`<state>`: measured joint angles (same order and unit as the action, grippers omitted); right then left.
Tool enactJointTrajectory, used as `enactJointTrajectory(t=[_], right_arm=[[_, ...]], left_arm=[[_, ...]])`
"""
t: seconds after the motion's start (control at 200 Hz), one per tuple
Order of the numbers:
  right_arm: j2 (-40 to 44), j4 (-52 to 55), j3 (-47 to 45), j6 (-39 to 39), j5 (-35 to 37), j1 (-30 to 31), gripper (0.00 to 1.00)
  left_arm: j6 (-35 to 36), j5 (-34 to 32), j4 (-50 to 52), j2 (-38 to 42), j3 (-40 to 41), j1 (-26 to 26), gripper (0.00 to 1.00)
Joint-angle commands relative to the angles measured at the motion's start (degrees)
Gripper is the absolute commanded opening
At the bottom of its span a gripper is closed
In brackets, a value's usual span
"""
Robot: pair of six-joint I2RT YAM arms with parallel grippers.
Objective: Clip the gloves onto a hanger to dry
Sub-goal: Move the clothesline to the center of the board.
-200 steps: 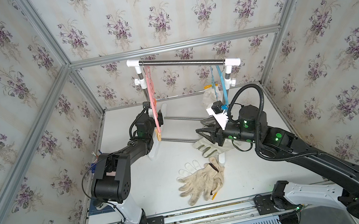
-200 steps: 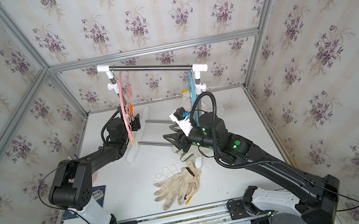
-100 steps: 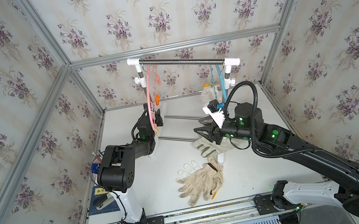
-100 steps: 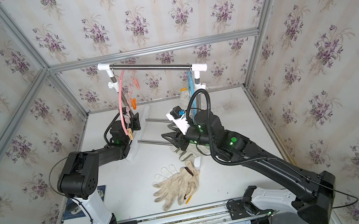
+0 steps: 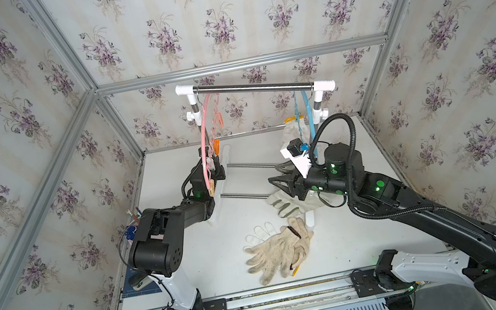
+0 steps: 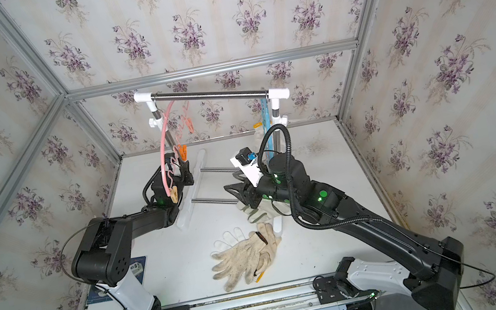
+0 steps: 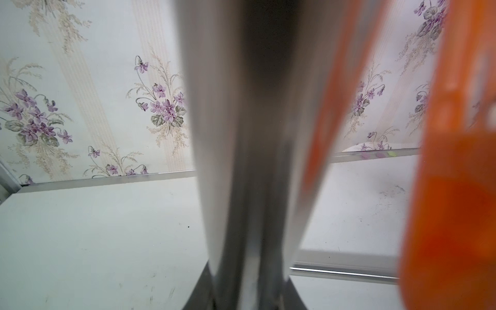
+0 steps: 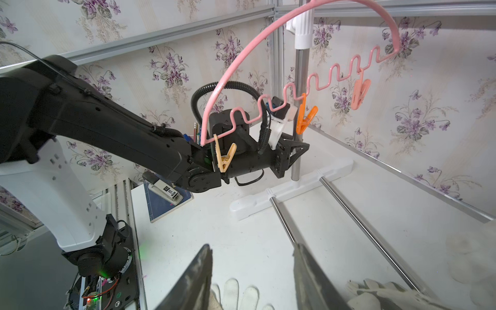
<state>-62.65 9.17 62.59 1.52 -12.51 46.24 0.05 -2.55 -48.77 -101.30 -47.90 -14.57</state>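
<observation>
Several dirty-cream knit gloves [image 5: 278,254] [image 6: 244,260] lie heaped on the table's front middle. A canvas glove [image 5: 283,206] [image 8: 381,292] with grey-green finger patches lies under my right wrist. Another glove [image 5: 295,128] hangs at the back by the blue hanger [image 5: 309,117]. The pink hanger [image 5: 203,136] [image 8: 268,29] hangs tilted from the rail, carrying three pegs. My left gripper [image 5: 217,171] [image 7: 248,290] is closed around the rack's left upright post [image 7: 241,161]. My right gripper [image 5: 273,180] [image 8: 252,249] hovers open above the table, nothing between its fingers; knit glove fingertips [image 8: 233,290] show below it.
The drying rack's white foot [image 5: 217,202] and two metal floor rods [image 5: 246,194] cross the table's middle. A stapler on a blue book [image 8: 163,189] lies at the left edge, with pens [image 5: 134,213] behind it. Papered walls close in three sides.
My left gripper has closed, going from wide open to gripping the rack post. The pink hanger has swung out of line. The right arm shifted slightly and stays open.
</observation>
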Motion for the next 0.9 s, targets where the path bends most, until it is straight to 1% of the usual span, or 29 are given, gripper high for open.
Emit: enactJointTrajectory(t=[0.0,0.12,0.215,0.405,0.729,0.894], right_arm=[[0.66,-2.07,-0.37,0.63,2.89,0.08,0.50],[0.97,-1.84,-0.45,1.67,6.69,0.08,0.50],[1.13,-1.40,-0.40,2.23,9.32,0.14,0.50],[1.12,-0.51,-0.21,3.22,12.22,0.08,0.51],[2.23,1.63,-0.19,3.80,14.50,0.08,0.52],[2.18,2.11,-0.42,4.27,14.62,0.08,0.53]], left_arm=[[-2.48,-3.12,-0.06,2.55,0.91,-1.93,0.17],[-3.27,-6.66,0.92,5.14,3.23,-4.29,0.16],[-3.05,-10.79,2.94,6.85,4.19,-6.83,0.15],[-4.79,-16.23,3.16,8.22,6.53,-11.17,0.14],[-6.72,-21.41,2.03,6.60,8.61,-16.98,0.14],[-6.34,-23.45,1.84,6.95,9.56,-18.25,0.16]])
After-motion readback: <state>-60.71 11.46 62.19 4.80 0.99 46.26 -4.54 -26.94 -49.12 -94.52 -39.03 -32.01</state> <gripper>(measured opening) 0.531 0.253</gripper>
